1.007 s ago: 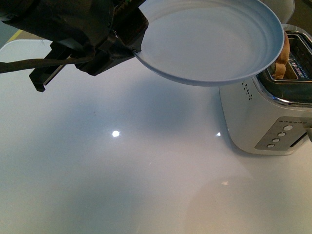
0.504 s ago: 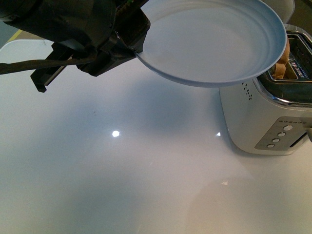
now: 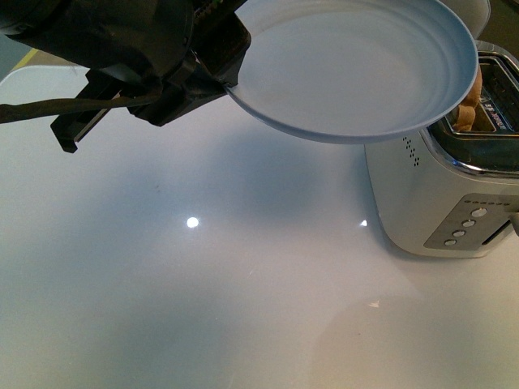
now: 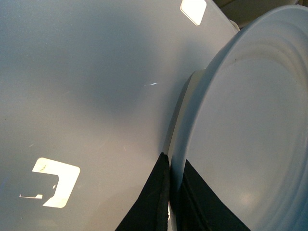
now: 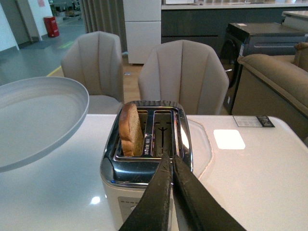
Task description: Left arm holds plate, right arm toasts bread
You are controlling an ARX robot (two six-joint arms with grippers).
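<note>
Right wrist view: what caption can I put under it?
The bread stands in the toaster slot; the plate is held up beside it.

A bright open room lay around a glossy white tabletop [image 3: 243, 308].

Two beige upholstered chairs with fluted backs [image 5: 94, 62] [image 5: 185, 72] stood side by side at the tabletop's far edge. Beyond them, farther from the tabletop, were a white column [image 5: 142, 29], a grey curtain [image 5: 101, 14] and a long dark counter [image 5: 216, 21]. A dark cabinet [image 5: 262, 41] and a tan sofa [image 5: 274, 72] sat off one far corner of the tabletop. Off the other corner stretched grey floor [image 5: 29, 65] with a yellow line and a small red object [image 5: 52, 26], too distant to identify. Ceiling lights showed as a round glint [image 3: 192, 222] and a square patch [image 5: 229, 138] on the tabletop itself.
</note>
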